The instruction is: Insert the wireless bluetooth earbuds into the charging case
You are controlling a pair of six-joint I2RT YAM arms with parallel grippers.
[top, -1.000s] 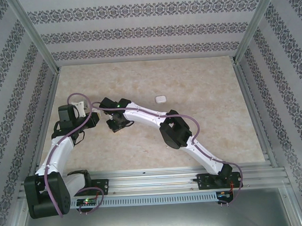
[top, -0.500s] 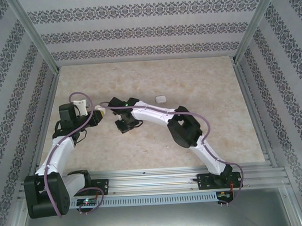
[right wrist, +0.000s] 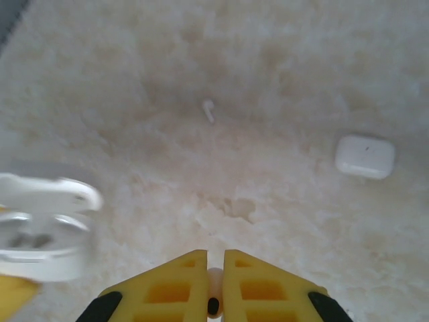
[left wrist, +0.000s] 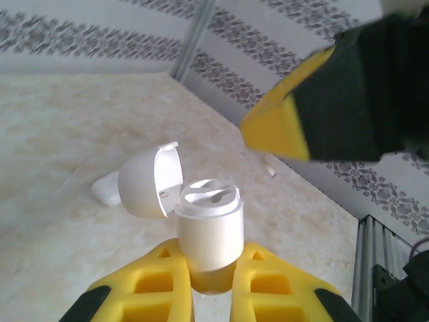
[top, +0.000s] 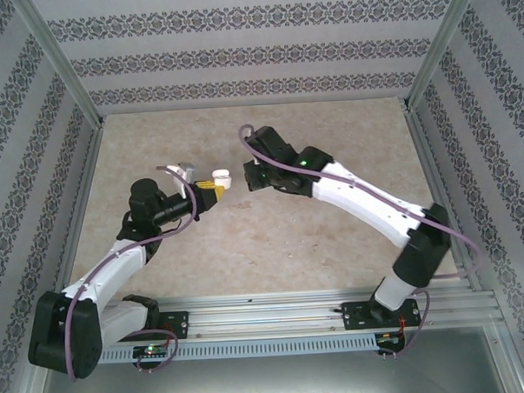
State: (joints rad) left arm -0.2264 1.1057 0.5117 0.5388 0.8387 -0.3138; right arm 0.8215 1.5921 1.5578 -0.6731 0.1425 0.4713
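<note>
My left gripper (left wrist: 208, 253) is shut on the lower body of an open white charging case (left wrist: 208, 225). The case's lid (left wrist: 150, 181) is flipped back and its two sockets face up. From above, that case (top: 220, 176) sits at the left gripper's (top: 209, 187) tip, mid-table. My right gripper (right wrist: 214, 258) is shut on a tiny white earbud (right wrist: 214, 283) pinched between its yellow fingers. It hovers just right of the case (right wrist: 41, 235); one of its fingers (left wrist: 295, 117) looms over the case. A second earbud (right wrist: 208, 111) lies loose on the table.
A closed white rounded case (right wrist: 364, 156) lies on the marble-patterned table (top: 346, 141), and shows again behind the open lid (left wrist: 106, 190). Patterned walls and metal frame rails (top: 435, 180) enclose the table. The right arm (top: 366, 196) arches over the table's right half.
The right arm has swung from the left-centre toward the back and right, its gripper now beside the case. The left gripper has moved right, carrying the case toward the table's middle.
</note>
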